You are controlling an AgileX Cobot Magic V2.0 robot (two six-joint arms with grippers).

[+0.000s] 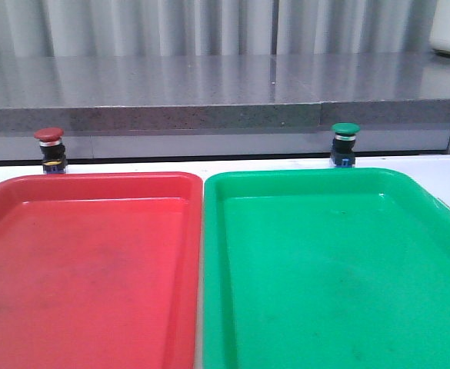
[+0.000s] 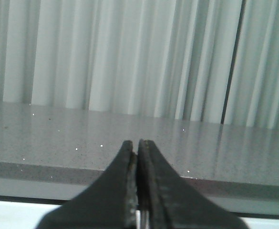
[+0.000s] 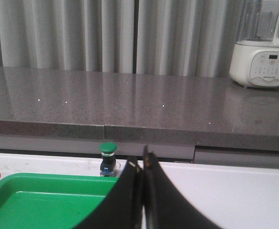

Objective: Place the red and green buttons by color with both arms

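Observation:
The red button (image 1: 49, 148) stands upright on the white table behind the far rim of the red tray (image 1: 94, 181). The green button (image 1: 345, 144) stands upright behind the far rim of the green tray (image 1: 301, 175); it also shows in the right wrist view (image 3: 108, 159), just left of the fingers and apart from them. My left gripper (image 2: 137, 143) is shut and empty, pointing at the grey counter. My right gripper (image 3: 140, 161) is shut and empty, also pointing at the grey counter. Neither arm shows in the front view.
A grey stone counter (image 1: 209, 84) runs along the back, with pale curtains behind it. A white kitchen appliance (image 3: 263, 57) stands on the counter at the right. The two trays lie side by side, almost touching. White table (image 3: 244, 191) lies to the right of the green tray.

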